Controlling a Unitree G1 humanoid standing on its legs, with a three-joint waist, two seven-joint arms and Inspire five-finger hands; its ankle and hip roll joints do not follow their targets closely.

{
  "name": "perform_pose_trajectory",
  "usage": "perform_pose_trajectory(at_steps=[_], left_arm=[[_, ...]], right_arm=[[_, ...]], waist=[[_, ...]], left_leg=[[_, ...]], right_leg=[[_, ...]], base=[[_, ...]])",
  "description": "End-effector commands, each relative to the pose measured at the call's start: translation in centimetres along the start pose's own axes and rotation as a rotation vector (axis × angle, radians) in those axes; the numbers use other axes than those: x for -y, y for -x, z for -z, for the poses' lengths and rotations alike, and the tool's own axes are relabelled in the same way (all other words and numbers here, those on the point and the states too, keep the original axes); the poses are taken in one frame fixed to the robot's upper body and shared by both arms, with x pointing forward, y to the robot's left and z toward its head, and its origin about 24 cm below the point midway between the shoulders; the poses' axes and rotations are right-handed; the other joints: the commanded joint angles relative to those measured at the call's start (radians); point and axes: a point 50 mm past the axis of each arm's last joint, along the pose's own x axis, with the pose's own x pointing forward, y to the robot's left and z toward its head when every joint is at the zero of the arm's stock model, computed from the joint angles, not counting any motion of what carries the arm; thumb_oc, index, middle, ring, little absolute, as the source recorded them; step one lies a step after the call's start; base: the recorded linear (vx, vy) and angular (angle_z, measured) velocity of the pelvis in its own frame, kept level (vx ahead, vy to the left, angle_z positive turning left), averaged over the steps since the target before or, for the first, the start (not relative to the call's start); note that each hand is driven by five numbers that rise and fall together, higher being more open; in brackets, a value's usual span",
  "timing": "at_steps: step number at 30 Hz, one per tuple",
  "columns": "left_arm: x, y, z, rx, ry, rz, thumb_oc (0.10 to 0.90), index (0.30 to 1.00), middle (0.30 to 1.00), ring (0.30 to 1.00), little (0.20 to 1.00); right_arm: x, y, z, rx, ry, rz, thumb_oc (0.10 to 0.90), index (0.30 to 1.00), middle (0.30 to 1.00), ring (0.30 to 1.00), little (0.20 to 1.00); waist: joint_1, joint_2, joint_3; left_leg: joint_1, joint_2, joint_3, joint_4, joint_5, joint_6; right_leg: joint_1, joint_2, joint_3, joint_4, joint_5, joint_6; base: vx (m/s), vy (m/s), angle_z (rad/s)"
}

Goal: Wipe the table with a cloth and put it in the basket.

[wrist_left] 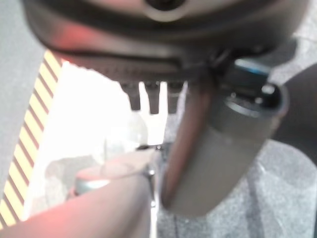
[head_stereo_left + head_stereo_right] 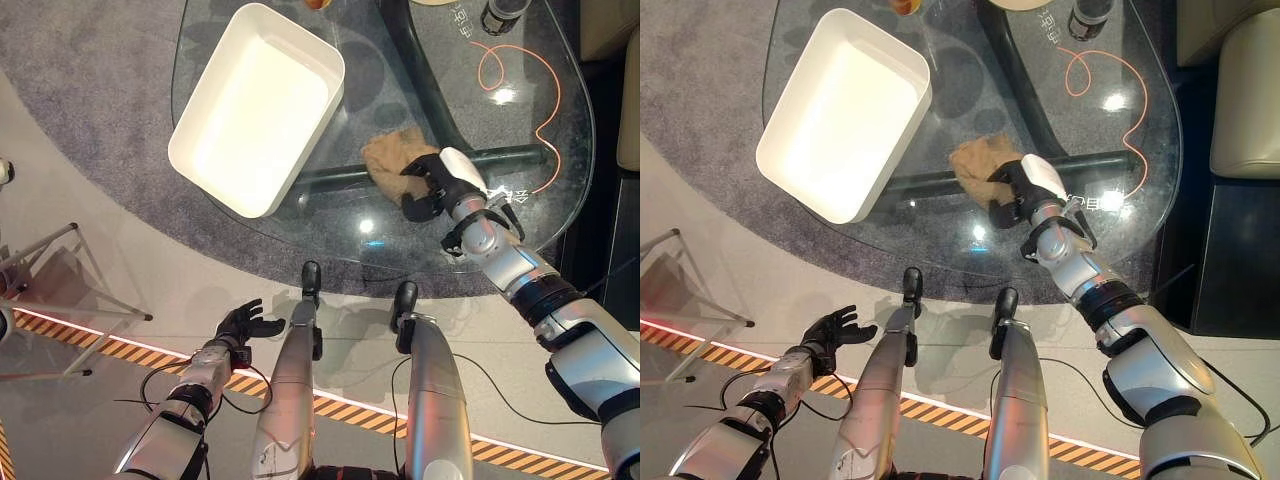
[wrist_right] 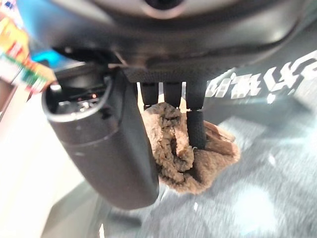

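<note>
near the front edge of the glass table [image 2: 560,110], the right hand [image 2: 436,187] has its fingers [image 3: 197,126] curled into the brown cloth [image 2: 392,157], which lies bunched on the glass. toward the table's left edge sits the white basket [image 2: 210,172], well apart from the cloth. off the table's front edge, at about table height, the left hand [image 2: 244,322] hangs with fingers loosely spread, holding nothing.

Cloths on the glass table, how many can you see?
1. The brown cloth lies on the glass table right of the white basket, bunched under the right robot hand. Another could be hidden off-frame.
</note>
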Motion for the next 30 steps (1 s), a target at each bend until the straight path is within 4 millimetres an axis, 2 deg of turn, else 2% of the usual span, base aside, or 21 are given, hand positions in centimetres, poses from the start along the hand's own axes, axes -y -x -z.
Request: perform_pose_trajectory(at_steps=[1,10,21,24,30], left_arm=[[-0.7,0.3,1.2,-0.039,-0.027,-0.028,0.8,0.9,0.9,0.9,0.9],[-0.7,0.3,1.2,-0.039,-0.027,-0.024,0.8,0.9,0.9,0.9,0.9],[-0.6,0.2,0.9,-0.041,-0.033,-0.02,0.8,0.9,0.9,0.9,0.9],[-0.7,0.1,0.7,-0.043,-0.035,-0.02,0.8,0.9,0.9,0.9,0.9],[-0.9,0.1,0.8,-0.046,-0.035,-0.021,0.8,0.9,0.9,0.9,0.9]], right_arm=[[-4.8,0.5,-7.5,0.349,-0.001,-0.25,0.1,0.3,0.3,0.3,0.2],[-6.2,1.3,-7.8,0.385,0.043,-0.355,0.1,0.3,0.3,0.3,0.2],[-6.6,1.3,-7.5,0.369,0.09,-0.365,0.1,0.3,0.3,0.3,0.2],[-6.0,1.0,-6.9,0.342,0.12,-0.315,0.1,0.3,0.3,0.3,0.2],[-3.5,0.0,-5.0,0.25,0.153,-0.103,0.1,0.3,0.3,0.3,0.2]], waist=[[0.013,-0.012,-0.015],[0.009,-0.008,-0.015],[0.007,-0.009,-0.015],[0.008,-0.007,-0.015],[0.011,-0.005,-0.015]], left_leg=[[-0.019,-0.09,0.065,0.169,-0.11,0.066],[-0.021,-0.094,0.066,0.164,-0.103,0.066],[-0.021,-0.093,0.065,0.163,-0.101,0.066],[-0.021,-0.094,0.065,0.164,-0.101,0.068],[-0.022,-0.09,0.064,0.167,-0.101,0.07]], right_leg=[[0.047,0.007,-0.06,-0.187,0.144,0.037],[0.04,0.005,-0.057,-0.192,0.15,0.038],[0.037,0.003,-0.054,-0.193,0.156,0.039],[0.036,0.003,-0.053,-0.189,0.156,0.039],[0.035,-0.001,-0.055,-0.183,0.159,0.041]], base=[[0.0,0.0,0.0],[0.0,0.001,0.0],[0.0,0.0,0.0],[0.0,0.0,0.0],[0.0,0.0,0.0]])
